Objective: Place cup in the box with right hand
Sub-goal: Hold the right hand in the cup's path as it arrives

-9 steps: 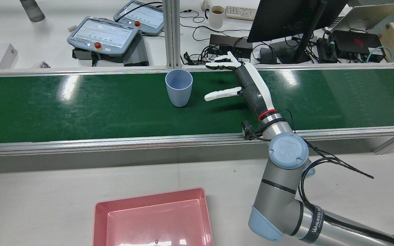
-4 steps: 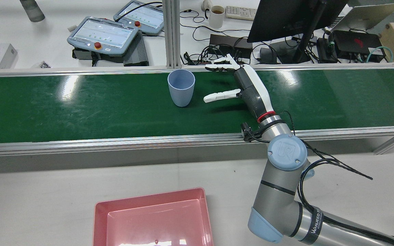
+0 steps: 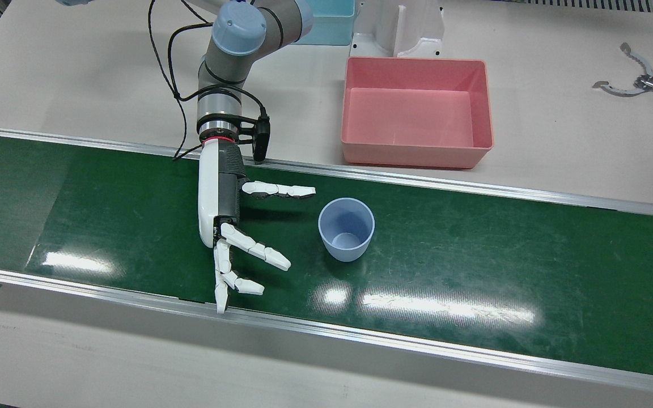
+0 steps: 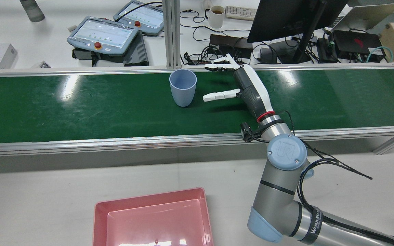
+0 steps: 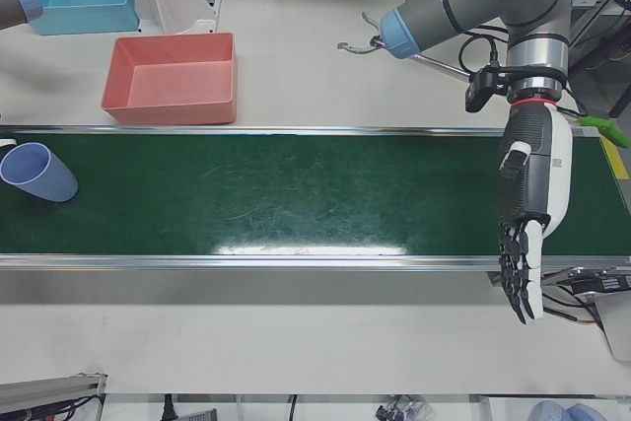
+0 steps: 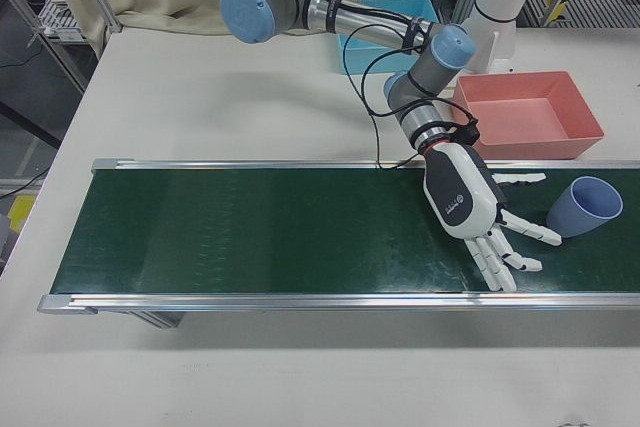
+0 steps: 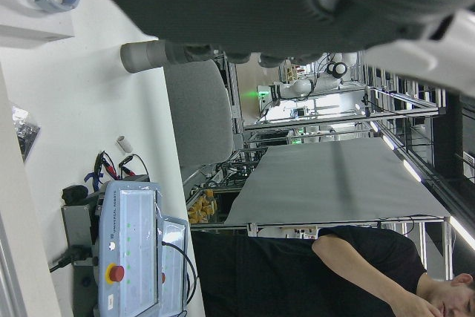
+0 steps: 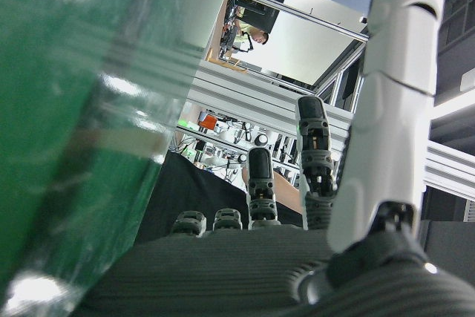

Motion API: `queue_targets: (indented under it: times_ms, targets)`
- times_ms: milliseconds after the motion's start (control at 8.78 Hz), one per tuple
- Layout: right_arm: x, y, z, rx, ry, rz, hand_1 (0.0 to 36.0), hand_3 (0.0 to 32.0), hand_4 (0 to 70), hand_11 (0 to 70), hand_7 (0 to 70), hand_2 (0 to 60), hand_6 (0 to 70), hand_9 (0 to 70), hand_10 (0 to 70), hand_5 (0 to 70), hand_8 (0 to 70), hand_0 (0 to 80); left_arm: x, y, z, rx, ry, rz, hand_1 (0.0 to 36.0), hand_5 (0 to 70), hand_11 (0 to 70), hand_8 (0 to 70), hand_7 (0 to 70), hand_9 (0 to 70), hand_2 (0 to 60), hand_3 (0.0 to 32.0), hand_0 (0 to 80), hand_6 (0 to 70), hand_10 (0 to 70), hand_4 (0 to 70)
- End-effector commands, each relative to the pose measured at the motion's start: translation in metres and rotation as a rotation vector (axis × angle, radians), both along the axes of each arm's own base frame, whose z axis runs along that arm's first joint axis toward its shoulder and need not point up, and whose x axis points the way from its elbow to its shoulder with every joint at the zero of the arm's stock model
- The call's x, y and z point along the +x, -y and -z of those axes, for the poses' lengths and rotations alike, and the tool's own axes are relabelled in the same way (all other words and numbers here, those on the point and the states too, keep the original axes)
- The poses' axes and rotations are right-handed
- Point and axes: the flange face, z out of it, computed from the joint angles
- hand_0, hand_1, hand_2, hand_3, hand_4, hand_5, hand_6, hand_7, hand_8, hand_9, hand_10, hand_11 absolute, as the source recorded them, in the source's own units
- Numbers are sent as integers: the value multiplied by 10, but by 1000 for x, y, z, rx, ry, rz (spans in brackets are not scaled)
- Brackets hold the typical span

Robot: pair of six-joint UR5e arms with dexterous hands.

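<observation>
A light blue cup [image 3: 346,229] [image 4: 182,88] [image 6: 585,205] stands upright on the green belt [image 3: 474,255]. My right hand [image 3: 236,226] [image 4: 238,82] [image 6: 480,217] lies low over the belt beside it, open, its palm facing the cup. The thumb tip is a short gap from the cup's rim and nothing touches. The pink box [image 3: 417,158] [image 4: 149,198] [image 6: 530,142] sits on the white table on the robot's side of the belt, with nothing in it. My left hand [image 5: 527,224] hangs open over the belt's far end, away from the cup [image 5: 35,173].
A blue bin [image 3: 326,22] stands by the pedestal behind the pink box. A metal tool [image 3: 632,85] lies on the table. Aluminium rails [image 3: 360,334] edge the belt. Beyond it are teach pendants [image 4: 104,34], a mug [image 4: 216,16], a monitor [image 4: 286,17] and cables.
The cup has slid a little along the belt toward my right hand. The hand has barely moved, and the gap is narrower.
</observation>
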Motion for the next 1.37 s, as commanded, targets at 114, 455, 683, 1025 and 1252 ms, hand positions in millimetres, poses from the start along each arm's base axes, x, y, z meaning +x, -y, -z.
queue_targets:
  times_ms: [114,455,683,1025,1252]
  targets:
    - [-1,0,2,1,2,1,191,6,291,46,372,30,70,60,17,55,4,577,0,0,0,0,0,0,0,0,0,0,0,0,0,0,0,0,0,0]
    - [-1,0,1,1,0,3,172,60,272,40,354,13,61,56,14,50,2,560,0,0,0,0,0,0,0,0,0,0,0,0,0,0,0,0,0,0]
    - [-1,0,1,1,0,3,166,76,262,37,349,18,58,55,13,48,1,552,0,0,0,0,-1,0,0,0,0,0,0,0,0,0,0,0,0,0]
    - [-1,0,1,1,0,3,160,80,260,36,354,16,58,56,12,47,1,545,0,0,0,0,0,0,0,0,0,0,0,0,0,0,0,0,0,0]
    - [-1,0,2,1,1,3,164,70,266,41,360,24,61,58,16,48,2,548,0,0,0,0,0,0,0,0,0,0,0,0,0,0,0,0,0,0]
